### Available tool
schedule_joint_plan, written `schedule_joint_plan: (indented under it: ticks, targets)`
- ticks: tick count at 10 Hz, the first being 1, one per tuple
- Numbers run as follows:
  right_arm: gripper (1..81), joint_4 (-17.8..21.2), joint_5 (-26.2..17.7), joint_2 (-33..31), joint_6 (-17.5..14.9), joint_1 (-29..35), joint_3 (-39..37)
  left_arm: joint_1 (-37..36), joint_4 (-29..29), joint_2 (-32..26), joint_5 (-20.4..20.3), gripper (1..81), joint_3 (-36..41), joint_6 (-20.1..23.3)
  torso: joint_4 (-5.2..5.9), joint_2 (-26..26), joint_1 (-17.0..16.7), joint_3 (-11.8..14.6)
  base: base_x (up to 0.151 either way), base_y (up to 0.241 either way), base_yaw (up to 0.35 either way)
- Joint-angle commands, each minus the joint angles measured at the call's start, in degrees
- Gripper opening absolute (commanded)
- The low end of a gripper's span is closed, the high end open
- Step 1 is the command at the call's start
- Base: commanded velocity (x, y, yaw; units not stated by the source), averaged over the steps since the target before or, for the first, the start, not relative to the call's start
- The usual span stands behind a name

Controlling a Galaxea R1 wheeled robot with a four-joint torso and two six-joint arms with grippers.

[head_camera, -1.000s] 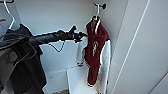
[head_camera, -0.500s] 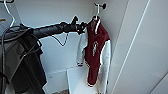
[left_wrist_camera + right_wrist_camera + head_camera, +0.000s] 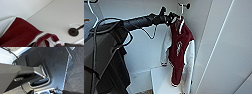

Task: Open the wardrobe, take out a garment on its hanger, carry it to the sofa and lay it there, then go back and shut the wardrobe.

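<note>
Left gripper (image 3: 172,18) at collar of garment (image 3: 180,50), right by hanger (image 3: 180,18); fingers open, contact with hanger cannot tell. Left arm (image 3: 139,22) stretched from head view's left across into open wardrobe (image 3: 144,50). Hanger hook up on dark rail end (image 3: 187,5), hook thin and white. Garment hanging upright: dark red body, white sleeves, white crest on chest, striped cuff at lower sleeve end. Hangs just beside wardrobe's right inner wall, above white shelf (image 3: 159,80) low inside. Dark grey T-shirt (image 3: 119,65) hanging at left, well apart from jacket, partly behind arm cables. In left wrist view: red fabric (image 3: 18,33) with striped trim close up, white hanger (image 3: 77,40), dark round rail mount (image 3: 73,32) on white panel. Right wrist view: robot's own dark body parts over grey floor (image 3: 76,72); right gripper fingers not made out.
</note>
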Motion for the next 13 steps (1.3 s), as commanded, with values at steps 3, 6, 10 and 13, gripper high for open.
schedule_joint_plan:
  ticks: [3, 6, 10, 13]
  targets:
    - [81.1, 0.6, -2.9, 0.5, 0.1, 1.3, 0.3, -11.0, -2.3, 3.1, -5.0, 81.1, -2.2, -2.1, 0.0, 0.0, 0.0, 0.0, 0.0, 0.0, 0.0]
    - [81.1, 0.6, -3.0, 0.5, 0.1, 1.3, 0.3, -10.7, -2.5, 3.5, -5.1, 81.1, -2.3, -5.6, 0.0, 0.0, 0.0, 0.0, 0.0, 0.0, 0.0]
    - [81.1, 0.6, -3.1, 0.6, 0.1, 1.4, 0.1, -8.9, -2.5, 3.9, -5.1, 81.1, -1.6, -7.2, 0.0, 0.0, 0.0, 0.0, 0.0, 0.0, 0.0]
    - [81.1, 0.6, -3.1, 0.7, 0.1, 1.5, 0.1, -8.3, -2.4, 4.9, -5.4, 81.1, -1.9, -8.0, 0.0, 0.0, 0.0, 0.0, 0.0, 0.0, 0.0]
